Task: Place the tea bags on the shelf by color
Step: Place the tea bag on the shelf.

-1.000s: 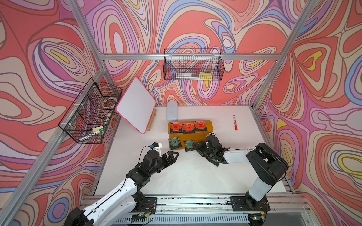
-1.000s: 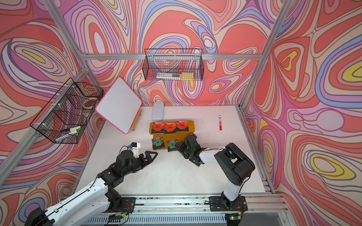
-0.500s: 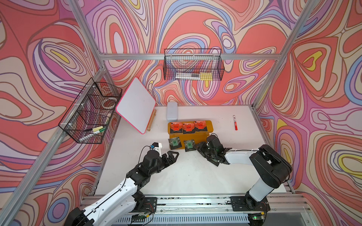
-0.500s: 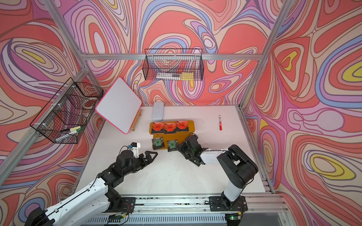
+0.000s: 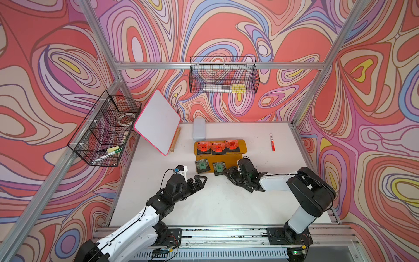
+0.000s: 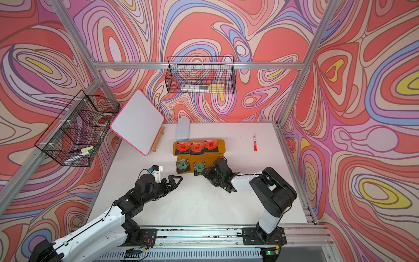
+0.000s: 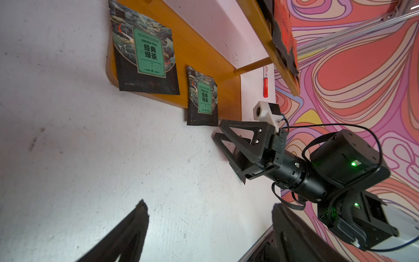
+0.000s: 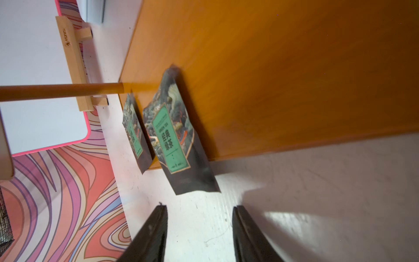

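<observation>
- The shelf (image 5: 242, 146), at the centre of both top views, is smooth mustard-yellow wood with rounded corners. A raised rear tier stands on a round dowel above a flat front tier.
- Three orange tea bags (image 5: 218, 148), flat dark squares, lie edge to edge along the rear tier.
- Two green tea bags lie flat on the front tier, one at its left end (image 5: 201, 165) and one in the middle (image 5: 218, 168). They are matte and dark with printed green labels. The middle one overhangs the front edge onto the scuffed white table (image 5: 215, 204).
- Bare wood shows at the front tier's right end, just beside the right gripper (image 5: 227, 172).
- The right gripper's black triangular fingers stand partly apart, with table visible between them. A dark flat shape (image 7: 238, 167) lies under the gripper; I cannot tell what it is, but it is not held.
- The left gripper (image 5: 198, 181), lower left of the shelf, is spread wide and holds nothing. Open table lies between the two grippers.
</observation>
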Motion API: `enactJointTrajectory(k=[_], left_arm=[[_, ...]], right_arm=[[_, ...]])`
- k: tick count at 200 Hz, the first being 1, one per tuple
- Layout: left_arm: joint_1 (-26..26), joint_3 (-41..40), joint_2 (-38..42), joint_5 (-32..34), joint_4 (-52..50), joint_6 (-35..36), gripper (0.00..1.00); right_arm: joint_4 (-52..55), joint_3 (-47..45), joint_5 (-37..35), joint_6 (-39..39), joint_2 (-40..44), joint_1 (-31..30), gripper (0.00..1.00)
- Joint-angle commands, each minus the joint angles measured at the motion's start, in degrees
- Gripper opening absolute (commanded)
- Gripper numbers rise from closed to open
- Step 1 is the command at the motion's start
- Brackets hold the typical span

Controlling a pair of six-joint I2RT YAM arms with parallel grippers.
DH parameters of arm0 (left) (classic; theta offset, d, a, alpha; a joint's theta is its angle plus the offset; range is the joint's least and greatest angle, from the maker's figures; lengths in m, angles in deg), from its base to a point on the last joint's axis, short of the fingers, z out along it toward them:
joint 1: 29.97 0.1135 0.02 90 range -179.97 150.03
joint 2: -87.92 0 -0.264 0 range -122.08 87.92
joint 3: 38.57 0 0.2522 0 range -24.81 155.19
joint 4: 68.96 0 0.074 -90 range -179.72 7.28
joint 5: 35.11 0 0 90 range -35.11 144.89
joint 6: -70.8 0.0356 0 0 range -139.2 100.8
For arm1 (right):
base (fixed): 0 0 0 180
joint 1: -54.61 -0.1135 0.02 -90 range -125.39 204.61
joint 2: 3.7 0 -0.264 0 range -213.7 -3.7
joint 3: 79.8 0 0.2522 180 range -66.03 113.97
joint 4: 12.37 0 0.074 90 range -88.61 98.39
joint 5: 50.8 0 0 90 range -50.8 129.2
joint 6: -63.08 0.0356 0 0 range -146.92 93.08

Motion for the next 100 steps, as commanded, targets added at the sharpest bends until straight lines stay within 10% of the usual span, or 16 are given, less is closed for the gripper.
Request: enactJointTrajectory(k=[1,100], left_arm=[[0.25,0.57,0.69,0.78,-1.22,1.38,0.89],[0.25,0.22,1.13,0.46,-1.85,1.42,0.89]], right_arm=[[-1.48,1.05,0.46,-0.02,-1.96,-0.64,0.48],[-4.44,5.54,0.57,0.27,-8.48,-0.82,0.48]])
